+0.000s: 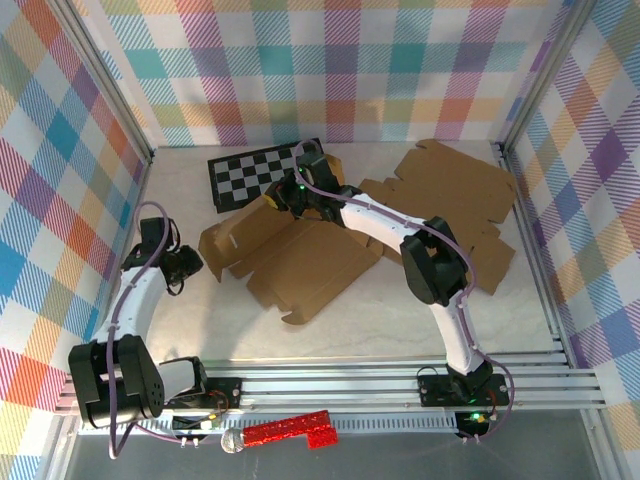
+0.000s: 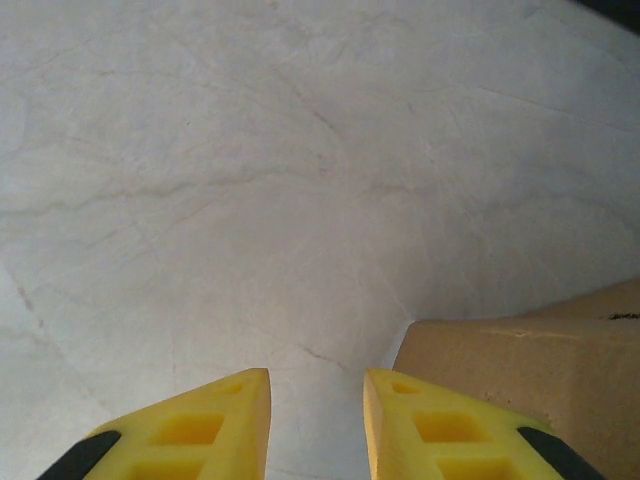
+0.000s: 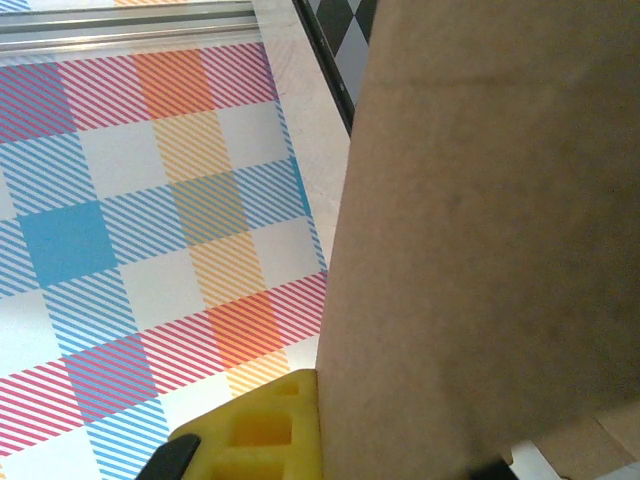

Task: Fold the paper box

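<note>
The paper box (image 1: 300,255) is a brown cardboard blank lying partly folded in the middle of the table, with flaps raised at its left end. My right gripper (image 1: 283,197) reaches over to its far edge and is shut on a flap. In the right wrist view, one yellow finger (image 3: 265,430) presses against the cardboard panel (image 3: 480,250), which hides the other finger. My left gripper (image 1: 190,265) sits just left of the box's left flap (image 1: 212,250). It is open (image 2: 315,375) over bare table, with a cardboard corner (image 2: 530,370) beside its right finger.
A second flat cardboard blank (image 1: 455,195) lies at the back right. A black-and-white checkerboard (image 1: 255,175) lies at the back, just behind the right gripper. Plaid walls (image 1: 330,70) close in the table on three sides. A red glittery object (image 1: 290,430) rests below the front rail.
</note>
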{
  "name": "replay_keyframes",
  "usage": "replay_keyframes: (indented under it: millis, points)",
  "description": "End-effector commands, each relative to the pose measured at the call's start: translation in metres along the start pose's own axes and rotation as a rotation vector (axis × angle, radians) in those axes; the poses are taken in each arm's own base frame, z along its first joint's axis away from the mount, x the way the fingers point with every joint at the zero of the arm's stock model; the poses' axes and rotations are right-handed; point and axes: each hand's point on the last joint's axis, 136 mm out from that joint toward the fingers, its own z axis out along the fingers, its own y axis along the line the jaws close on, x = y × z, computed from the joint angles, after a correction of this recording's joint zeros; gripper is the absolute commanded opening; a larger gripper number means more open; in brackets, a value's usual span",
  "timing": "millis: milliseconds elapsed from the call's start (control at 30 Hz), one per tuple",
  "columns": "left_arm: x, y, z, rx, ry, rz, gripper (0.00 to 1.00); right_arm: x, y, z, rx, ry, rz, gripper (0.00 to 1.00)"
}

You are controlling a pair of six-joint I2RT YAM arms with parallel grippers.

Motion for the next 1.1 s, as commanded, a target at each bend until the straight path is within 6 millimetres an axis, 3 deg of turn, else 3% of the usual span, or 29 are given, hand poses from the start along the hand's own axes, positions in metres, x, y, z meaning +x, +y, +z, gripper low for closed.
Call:
replay_keyframes:
  millis: [0,300,600,1067]
  points:
    - [-0.005,-0.006,0.006,0.037,-0.018,0.082,0.3,0.005,0.004,0.002,-0.031,0.025,-0.016,0.0]
    - [0.005,-0.033,0.012,0.109,-0.008,0.186,0.3,0.007,0.004,0.002,-0.032,0.031,-0.009,0.0]
    - [0.024,-0.055,0.005,0.173,0.006,0.345,0.26,0.008,0.005,0.003,-0.032,0.044,-0.013,0.0]
    - [0.044,-0.076,0.01,0.219,0.055,0.509,0.3,0.013,0.012,0.002,-0.038,0.072,-0.044,0.0]
